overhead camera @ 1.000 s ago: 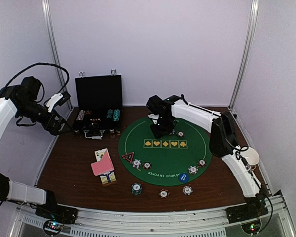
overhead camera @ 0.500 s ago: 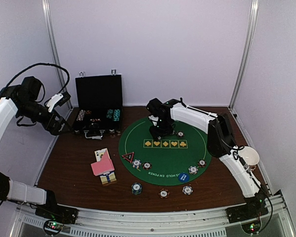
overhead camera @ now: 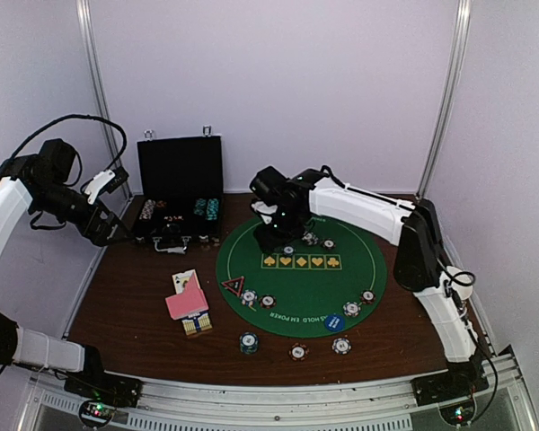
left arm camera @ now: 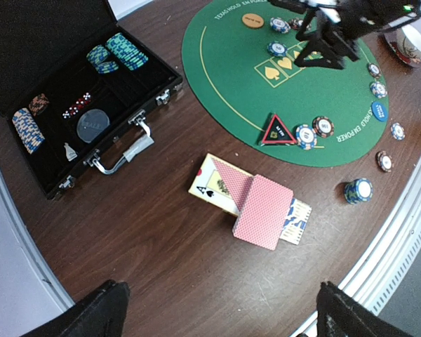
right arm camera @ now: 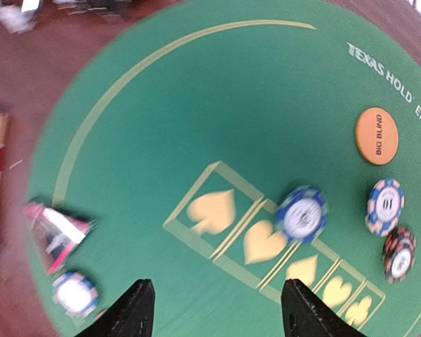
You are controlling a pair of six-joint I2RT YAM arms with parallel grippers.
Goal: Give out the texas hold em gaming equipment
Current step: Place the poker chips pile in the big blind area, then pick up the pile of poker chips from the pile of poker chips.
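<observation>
Two grippers in view, both empty.
- left gripper point(left arm camera: 223, 317): fingers spread fully wide, nothing between them. Held high over the table's left side, looking down on the cards point(left arm camera: 263, 210).
- right gripper point(right arm camera: 217, 312): fingers parted, nothing held. Hovers low over the mat point(right arm camera: 196, 105), by the row of suit boxes.

One blue chip point(right arm camera: 302, 214) lies flat at the edge of the boxes by the heart, ahead of the right fingers and apart from them. The orange button point(right arm camera: 377, 135) sits on the felt beyond it, with two more chips point(right arm camera: 384, 206) beside the boxes.

Cards: loose pink-backed pile on the wood left of the mat, one ace face up.

Four chips point(overhead camera: 351, 309) and the blue button point(overhead camera: 333, 322) line the mat's near rim. Two single chips and a stack of chips point(overhead camera: 297, 352) lie off the mat.

The case point(overhead camera: 180, 171) is open at back left, with chip stacks inside.
</observation>
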